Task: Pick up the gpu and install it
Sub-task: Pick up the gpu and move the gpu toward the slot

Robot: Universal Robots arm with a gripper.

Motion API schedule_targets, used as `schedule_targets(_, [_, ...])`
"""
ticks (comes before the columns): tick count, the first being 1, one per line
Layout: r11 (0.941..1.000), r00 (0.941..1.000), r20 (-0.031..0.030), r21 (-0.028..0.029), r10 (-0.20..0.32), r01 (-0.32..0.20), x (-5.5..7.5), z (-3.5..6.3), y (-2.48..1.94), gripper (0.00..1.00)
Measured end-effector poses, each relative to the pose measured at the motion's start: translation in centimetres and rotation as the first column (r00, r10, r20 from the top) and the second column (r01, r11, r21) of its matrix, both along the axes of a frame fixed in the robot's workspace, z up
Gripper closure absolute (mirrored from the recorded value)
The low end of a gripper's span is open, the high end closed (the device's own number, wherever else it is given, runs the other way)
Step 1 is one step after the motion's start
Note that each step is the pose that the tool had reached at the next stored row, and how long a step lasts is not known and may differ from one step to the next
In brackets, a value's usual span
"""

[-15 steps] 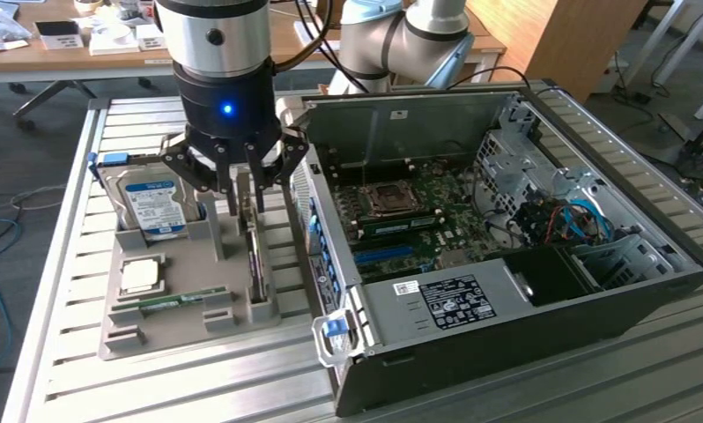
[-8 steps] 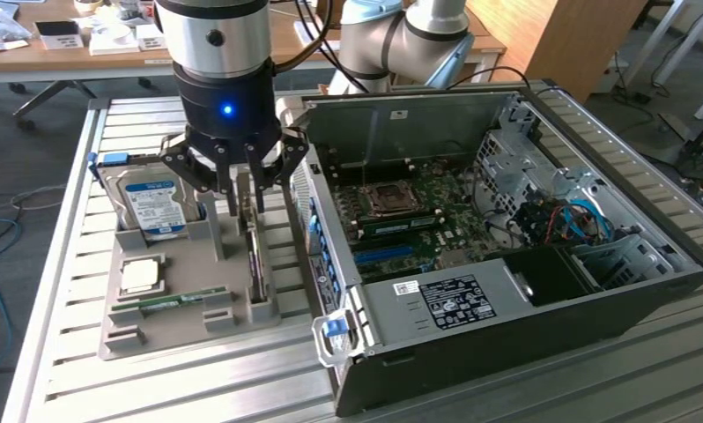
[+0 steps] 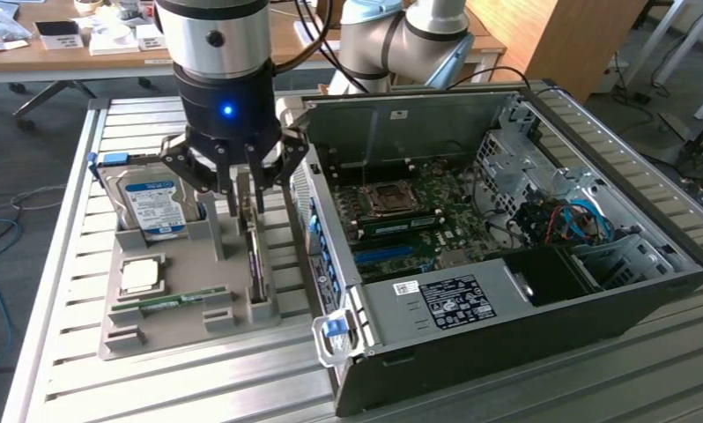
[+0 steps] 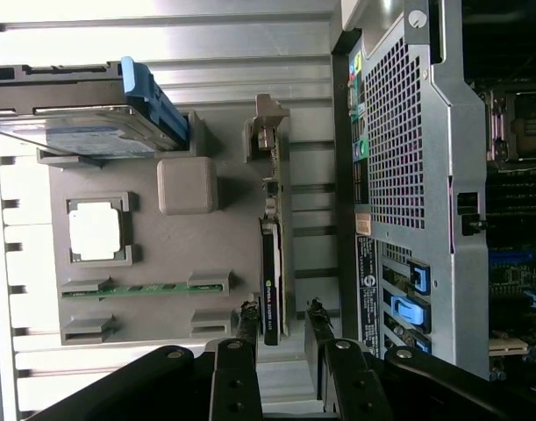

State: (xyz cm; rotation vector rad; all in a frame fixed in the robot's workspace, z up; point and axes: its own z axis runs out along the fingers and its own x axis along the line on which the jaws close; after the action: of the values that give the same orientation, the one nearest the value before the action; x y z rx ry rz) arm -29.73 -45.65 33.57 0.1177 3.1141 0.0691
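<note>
Open PC case (image 3: pixel 540 344) just beside tray (image 3: pixel 151 330), on exterior view's right of it. Gripper (image 3: pixel 243 203) low over tray edge nearest case. Fingers (image 4: pixel 248 326) parted narrowly, straddling gpu (image 3: pixel 254 264), gap showing each side, nothing gripped. Gpu on edge in tray slot. Hard drive (image 3: pixel 151 207) upright at tray's far end. CPU (image 3: pixel 140 275) mid-tray. Memory stick (image 3: pixel 169 302) on edge beside CPU.
</note>
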Motion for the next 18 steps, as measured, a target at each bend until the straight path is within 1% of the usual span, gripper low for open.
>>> schedule_targets(8, [1.0,1.0,-0.0003,-0.0002,0.0,0.0,0.0,-1.06,0.0,0.64])
schedule_targets(18, [1.0,1.0,0.0,0.0,0.0,0.0,0.0,-1.2,0.0,0.64])
